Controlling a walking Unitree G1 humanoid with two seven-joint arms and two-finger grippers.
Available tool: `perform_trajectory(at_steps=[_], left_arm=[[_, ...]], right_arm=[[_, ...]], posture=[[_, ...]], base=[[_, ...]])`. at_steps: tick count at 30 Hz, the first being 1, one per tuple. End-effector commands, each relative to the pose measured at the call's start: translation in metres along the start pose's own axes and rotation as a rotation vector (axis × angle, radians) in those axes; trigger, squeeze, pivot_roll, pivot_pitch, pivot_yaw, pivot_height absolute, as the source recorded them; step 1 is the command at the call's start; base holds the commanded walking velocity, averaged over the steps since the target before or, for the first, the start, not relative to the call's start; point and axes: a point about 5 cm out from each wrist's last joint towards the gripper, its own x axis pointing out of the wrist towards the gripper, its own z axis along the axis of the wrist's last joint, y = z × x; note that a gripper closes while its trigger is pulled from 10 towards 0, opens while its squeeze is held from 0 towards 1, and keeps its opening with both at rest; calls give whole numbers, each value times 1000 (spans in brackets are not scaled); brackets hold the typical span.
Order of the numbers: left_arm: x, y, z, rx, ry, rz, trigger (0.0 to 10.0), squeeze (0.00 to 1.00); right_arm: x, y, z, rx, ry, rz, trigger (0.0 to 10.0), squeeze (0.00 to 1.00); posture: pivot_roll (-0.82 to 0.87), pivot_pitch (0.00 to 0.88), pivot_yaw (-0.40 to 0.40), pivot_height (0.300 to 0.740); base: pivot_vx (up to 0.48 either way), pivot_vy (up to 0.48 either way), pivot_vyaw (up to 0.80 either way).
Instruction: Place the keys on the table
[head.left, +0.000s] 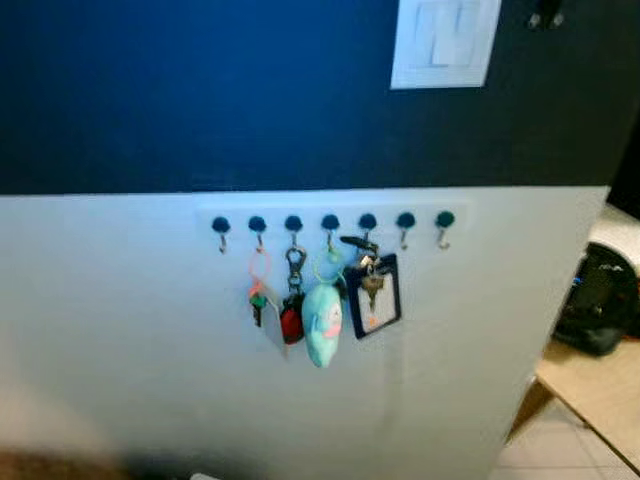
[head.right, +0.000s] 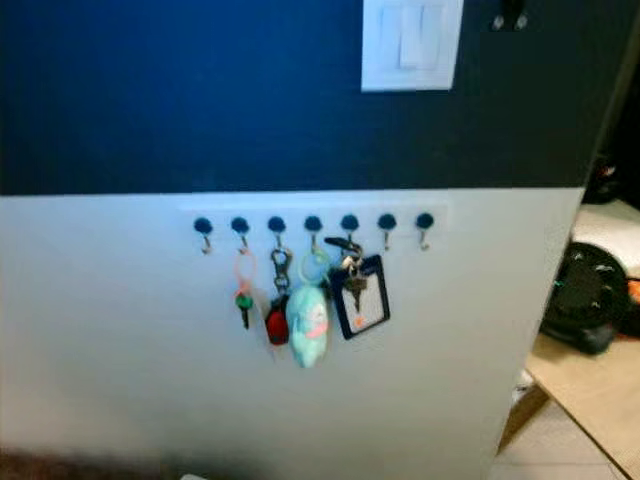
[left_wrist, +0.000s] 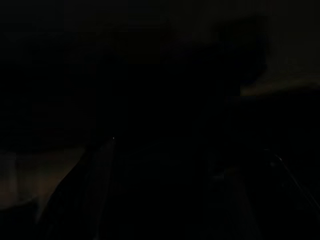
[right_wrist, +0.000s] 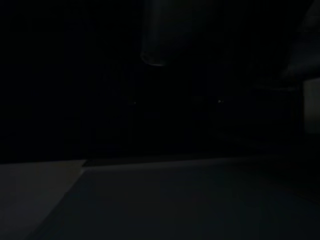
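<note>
I'm facing a wall, dark blue above and white below, with a hook rail (head.left: 330, 222) of seven dark-knobbed hooks. The keys (head.left: 372, 287) hang near its middle beside a black-framed card holder (head.left: 376, 300), a pale turquoise plush charm (head.left: 322, 322), a red fob (head.left: 291, 324) and a small green-headed key (head.left: 258, 303). A wooden table (head.left: 598, 388) sits lower right, well apart from them. A white light switch (head.left: 444, 42) is above. Both wrist views are nearly black; I cannot tell how either claw stands.
</note>
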Motion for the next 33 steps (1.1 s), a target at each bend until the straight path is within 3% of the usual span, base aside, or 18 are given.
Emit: perform_trajectory(at_steps=[1,27,33], left_arm=[[0,0,-1,-10,6,2,10000,0],[0,4,-5,-4,60,26,10000,0],[0,4,-5,-4,59,24,10000,0]], right_arm=[[-1,-1,-4,36,0,-15,10000,0],[-2,-2,-5,39,5,-17,10000,0],[-2,-2,-5,40,3,-15,10000,0]], posture=[[84,0,12,740],[83,2,16,740],[83,3,15,740]], base=[[0,0,0],[0,0,0],[-333,0,0]])
